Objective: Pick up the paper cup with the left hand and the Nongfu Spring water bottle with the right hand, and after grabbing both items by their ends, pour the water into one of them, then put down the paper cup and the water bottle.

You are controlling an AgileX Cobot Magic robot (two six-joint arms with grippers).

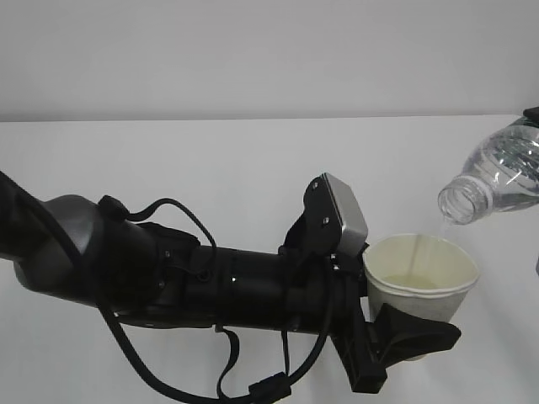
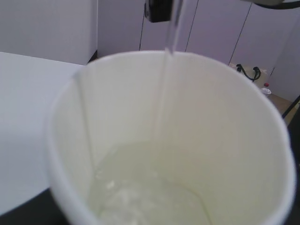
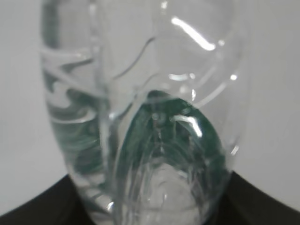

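Now left gripper (image 1: 404, 332) clasps paper cup (image 1: 421, 273); right gripper grips tilted bottle (image 1: 497, 178).

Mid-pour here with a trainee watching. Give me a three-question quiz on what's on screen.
1. True or false: the water bottle has its cap on.
2. Where does the water stream land? A) on the table B) inside the paper cup C) on the left hand
3. Fill in: the bottle's mouth points down and to the ____ in the exterior view.

Key: 1 false; 2 B; 3 left.
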